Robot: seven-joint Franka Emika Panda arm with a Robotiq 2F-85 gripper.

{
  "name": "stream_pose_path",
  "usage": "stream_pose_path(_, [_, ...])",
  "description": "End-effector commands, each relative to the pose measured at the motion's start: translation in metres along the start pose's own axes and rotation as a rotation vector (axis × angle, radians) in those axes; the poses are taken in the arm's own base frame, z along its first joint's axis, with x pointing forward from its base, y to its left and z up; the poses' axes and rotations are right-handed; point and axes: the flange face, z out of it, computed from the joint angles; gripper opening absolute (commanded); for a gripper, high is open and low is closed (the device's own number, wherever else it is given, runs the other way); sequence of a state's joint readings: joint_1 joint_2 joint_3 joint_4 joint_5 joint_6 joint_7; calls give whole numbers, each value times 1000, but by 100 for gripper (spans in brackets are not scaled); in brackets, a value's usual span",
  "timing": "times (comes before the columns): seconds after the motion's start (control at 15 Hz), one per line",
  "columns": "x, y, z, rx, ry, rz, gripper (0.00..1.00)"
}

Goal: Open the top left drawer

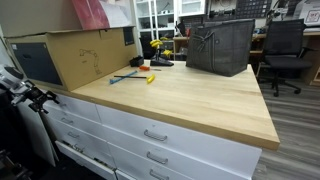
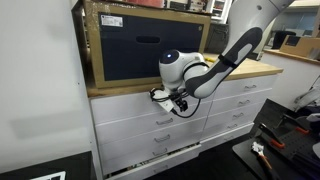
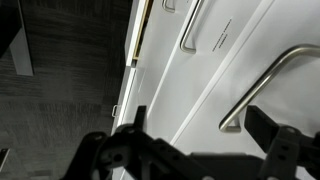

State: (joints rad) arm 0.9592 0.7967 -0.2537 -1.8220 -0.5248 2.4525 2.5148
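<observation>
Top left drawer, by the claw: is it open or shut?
Shut, it seems: the top left drawer sits flush with its neighbours in an exterior view; the open claw merely hovers at its pull.

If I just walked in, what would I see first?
Probably the big robot arm bending down to the top left drawer, its open gripper near the silver pull. Then the wooden countertop, with a large cardboard box and a grey bag on it.

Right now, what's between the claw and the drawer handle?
Nothing. The wrist view shows only bare front of the top left drawer between the open gripper and its silver pull.
</observation>
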Motion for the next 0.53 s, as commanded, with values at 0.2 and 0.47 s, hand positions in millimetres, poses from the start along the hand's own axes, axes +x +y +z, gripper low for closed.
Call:
stream_pose_path(0.2, [-21,-9,4,72,51,31,100])
stream_pose_path(0.47, [-31,-14,-1,102,50,30,100])
